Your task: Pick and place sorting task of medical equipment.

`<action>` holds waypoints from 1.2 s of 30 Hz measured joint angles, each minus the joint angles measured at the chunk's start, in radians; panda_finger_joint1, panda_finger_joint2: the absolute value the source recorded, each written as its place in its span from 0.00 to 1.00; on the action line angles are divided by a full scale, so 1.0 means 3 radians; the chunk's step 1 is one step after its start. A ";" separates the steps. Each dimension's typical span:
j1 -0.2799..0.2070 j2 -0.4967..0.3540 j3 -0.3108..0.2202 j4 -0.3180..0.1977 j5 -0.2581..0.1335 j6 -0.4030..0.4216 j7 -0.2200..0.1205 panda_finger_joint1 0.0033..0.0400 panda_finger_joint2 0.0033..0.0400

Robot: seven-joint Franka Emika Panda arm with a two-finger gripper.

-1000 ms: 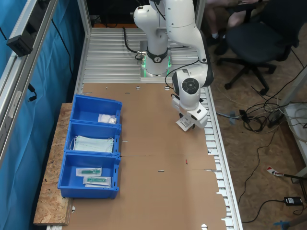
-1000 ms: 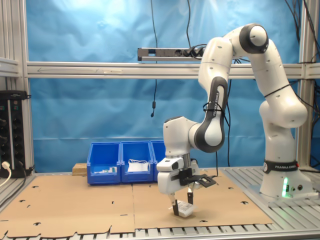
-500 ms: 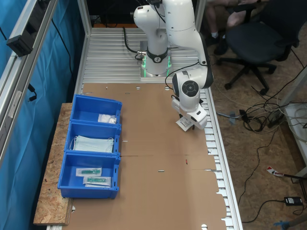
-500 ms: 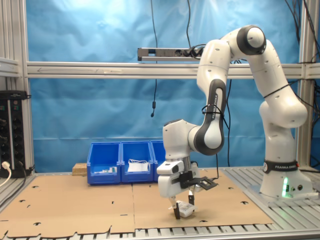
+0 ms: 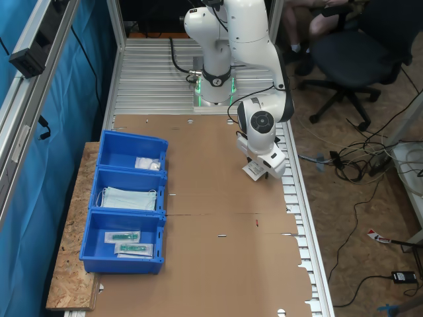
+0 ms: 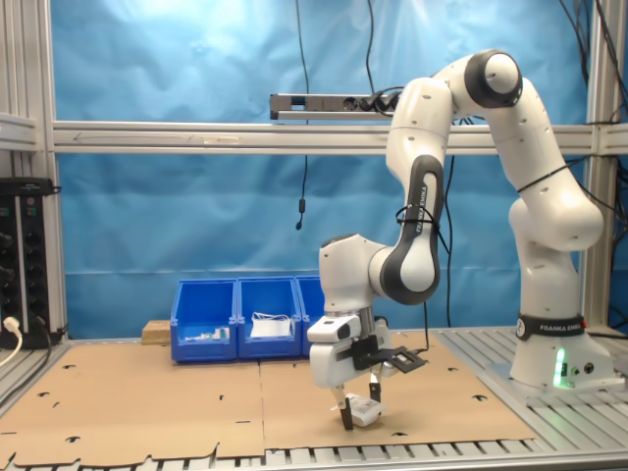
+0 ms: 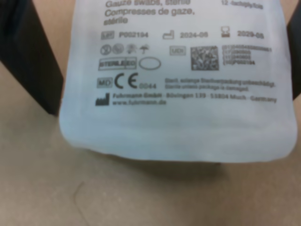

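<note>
The claw (image 6: 359, 413) is lowered to the worktop (image 6: 147, 402), its two dark fingers (image 7: 28, 61) set on either side of the white sachet (image 7: 178, 80). In the wrist view the fingers are seen at both edges of the sachet, which fills the space between them; whether the fingers are closed on it, in actual contact, is hard to make out. The sachet (image 5: 254, 170) is found under the claw (image 5: 261, 170), close to the cardboard's edge at the first exterior view's right, and in the second exterior view it (image 6: 365, 413) is seen low at the fingertips, on or just above the cardboard. Dark print is carried on its face, and a shadow is cast beneath it on the brown surface.

Well apart, at the first exterior view's left, three blue bins (image 5: 106, 231) are lined up in a row. A white packet (image 5: 147, 163) is held in the far one, pale blue masks (image 5: 129, 198) in the middle one, and clear packets (image 5: 129, 243) with green parts in the near one.
</note>
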 joint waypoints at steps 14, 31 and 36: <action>0.0000 0.0000 0.0000 0.0000 0.0000 0.0000 0.0000 1.00 1.00; 0.0000 -0.0005 -0.0001 0.0021 0.0000 0.0000 0.0000 0.13 0.13; 0.0000 -0.0100 -0.0020 0.0053 0.0000 0.0000 0.0000 0.08 0.08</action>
